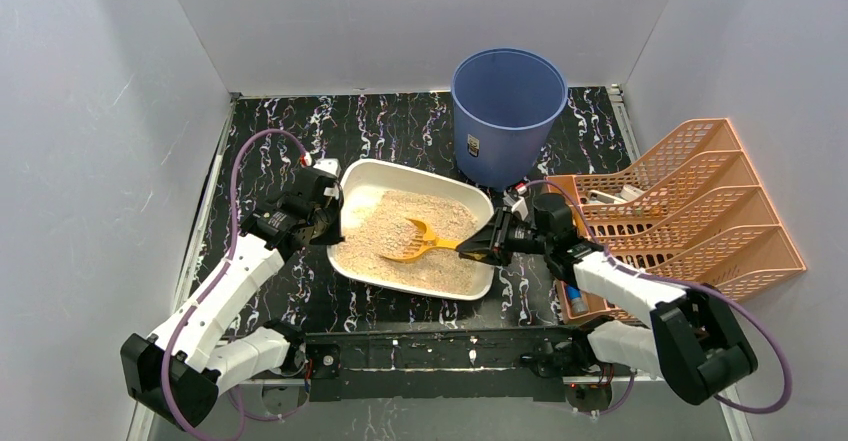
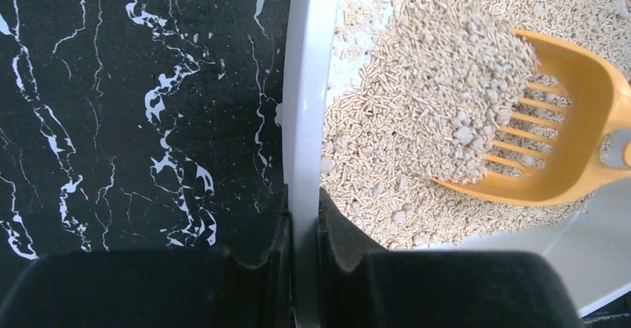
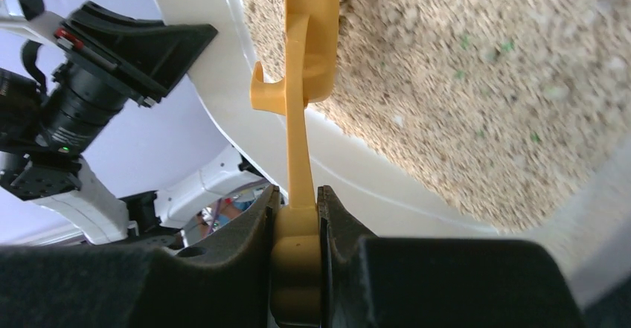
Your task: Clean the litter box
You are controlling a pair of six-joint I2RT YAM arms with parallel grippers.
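The white litter box (image 1: 362, 173) with tan litter sits mid-table. My left gripper (image 1: 327, 223) is shut on its left rim (image 2: 303, 120), one finger outside and one inside the tray. My right gripper (image 1: 478, 249) is shut on the handle of a yellow slotted scoop (image 1: 415, 242), whose head is held just above the litter near the tray's middle. In the left wrist view the scoop (image 2: 573, 120) carries a heap of litter with pale clumps. In the right wrist view the scoop handle (image 3: 301, 120) runs up from my gripper (image 3: 298, 220) over the tray's rim (image 3: 223, 105).
A tall round blue bucket (image 1: 507, 111) stands just behind the tray's right corner. An orange-pink lattice rack (image 1: 690, 201) stands at the right, close to my right arm. The tabletop (image 1: 290, 136) is black marble-patterned, with white walls all round.
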